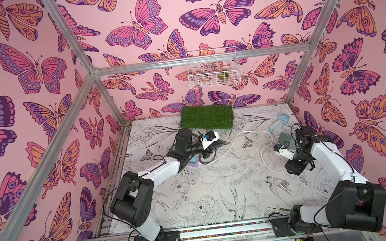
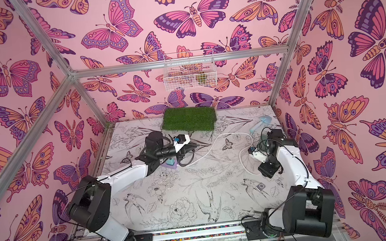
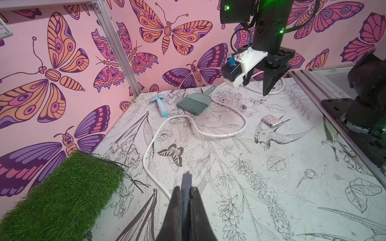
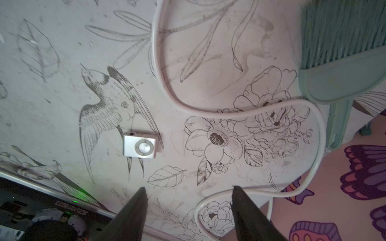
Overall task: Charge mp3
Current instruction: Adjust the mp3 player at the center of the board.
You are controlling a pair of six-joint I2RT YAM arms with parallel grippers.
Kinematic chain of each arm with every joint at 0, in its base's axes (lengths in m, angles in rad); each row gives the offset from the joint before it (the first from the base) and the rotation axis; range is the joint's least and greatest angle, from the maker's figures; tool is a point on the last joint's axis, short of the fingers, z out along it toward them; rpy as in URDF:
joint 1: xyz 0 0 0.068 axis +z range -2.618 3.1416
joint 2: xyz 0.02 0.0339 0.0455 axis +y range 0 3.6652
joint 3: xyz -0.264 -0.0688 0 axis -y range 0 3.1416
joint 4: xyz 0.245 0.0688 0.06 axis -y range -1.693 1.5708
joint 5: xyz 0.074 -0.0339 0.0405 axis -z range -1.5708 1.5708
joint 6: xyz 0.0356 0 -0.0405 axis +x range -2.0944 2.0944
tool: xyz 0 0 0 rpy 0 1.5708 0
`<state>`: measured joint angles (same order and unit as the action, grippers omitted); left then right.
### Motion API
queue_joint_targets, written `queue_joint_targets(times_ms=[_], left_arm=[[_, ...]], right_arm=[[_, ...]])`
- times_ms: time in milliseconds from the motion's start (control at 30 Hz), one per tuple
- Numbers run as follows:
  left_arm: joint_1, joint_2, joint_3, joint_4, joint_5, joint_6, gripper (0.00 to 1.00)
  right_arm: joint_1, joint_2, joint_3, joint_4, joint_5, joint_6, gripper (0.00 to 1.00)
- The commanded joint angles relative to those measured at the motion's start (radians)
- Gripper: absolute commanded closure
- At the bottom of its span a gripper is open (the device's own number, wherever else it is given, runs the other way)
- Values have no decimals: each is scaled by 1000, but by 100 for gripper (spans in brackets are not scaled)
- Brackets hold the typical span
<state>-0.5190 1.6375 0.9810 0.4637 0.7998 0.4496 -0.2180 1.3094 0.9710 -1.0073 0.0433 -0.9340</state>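
i've got the left gripper (image 3: 184,192) clenched on the dark plug end of the white cable (image 3: 221,135), its tip poking out past the fingertips, held above the table near the grass mat (image 3: 62,192). the right gripper (image 4: 188,194) is spread apart with nothing between the jaws, hanging over the table on its own side; a loop of the cable passes just under one fingertip.

the mp3 player (image 4: 139,146) lies flat on the printed table (image 4: 52,125), face up, on the tail of a drawn swallow, apart from the cable and from the green brush (image 4: 342,52). in the right wrist view it sits ahead of the open jaws and off toward one finger, so i'd need to shift across before coming down. in a top view the mp3 player (image 1: 285,184) is close by the right arm and well apart from the left one, so i judge the right should pick it. its long axis runs roughly crosswise to the jaws' approach, with the socket edge on the far side
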Motion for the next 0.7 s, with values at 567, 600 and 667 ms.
queue_joint_targets(times_ms=[567,600,667], left_arm=[[5,-49,-8,-33,-1,14,100],[5,-48,-6,-33,1,13,100],[5,-48,-2,-36,5,11,100]], right_arm=[[19,57,-204,133,47,-350,17],[31,58,-227,157,51,-352,17],[53,63,-264,194,68,-356,16]])
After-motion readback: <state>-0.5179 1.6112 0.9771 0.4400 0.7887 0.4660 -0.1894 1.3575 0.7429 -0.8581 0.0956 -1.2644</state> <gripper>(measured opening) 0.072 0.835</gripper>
